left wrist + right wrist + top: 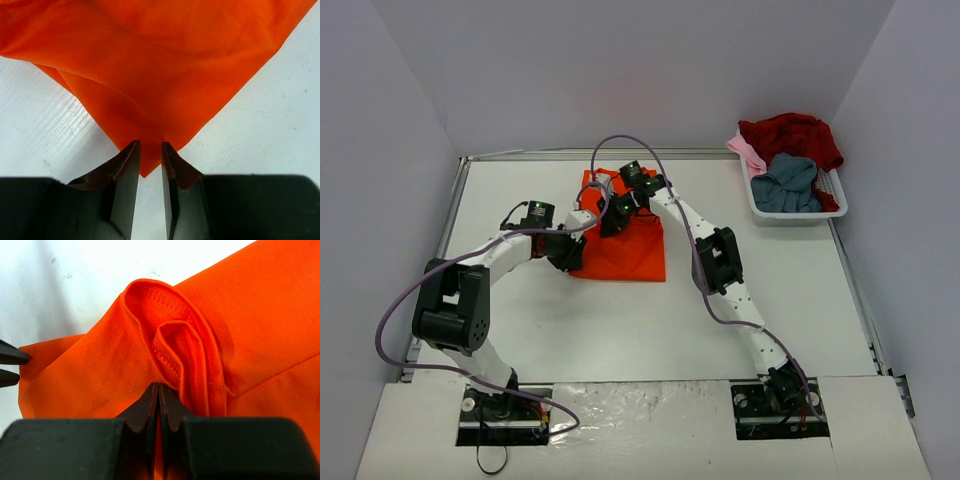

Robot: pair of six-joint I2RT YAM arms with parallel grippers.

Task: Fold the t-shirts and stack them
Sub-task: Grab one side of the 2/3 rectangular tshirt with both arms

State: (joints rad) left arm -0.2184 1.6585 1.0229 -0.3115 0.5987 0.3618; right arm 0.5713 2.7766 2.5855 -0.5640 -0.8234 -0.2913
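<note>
The bright orange-red t-shirt point(632, 252) lies partly folded on the white table point(520, 200), near the middle toward the back. My left gripper point(572, 254) is at its lower-left corner. In the left wrist view that gripper point(150, 147) is open by a narrow gap, and the shirt's pointed corner point(145, 167) lies between its fingers with bare table showing behind it. My right gripper point(613, 218) is over the shirt's upper part. It point(158, 386) is shut on a bunched, stitched hem fold of the orange shirt point(175, 347).
A white slatted basket point(836, 190) stands at the back right. It holds a dark red shirt point(792, 135), a grey-blue shirt point(790, 185) and a pale pink shirt point(748, 152) hanging over its left rim. Grey walls enclose the table.
</note>
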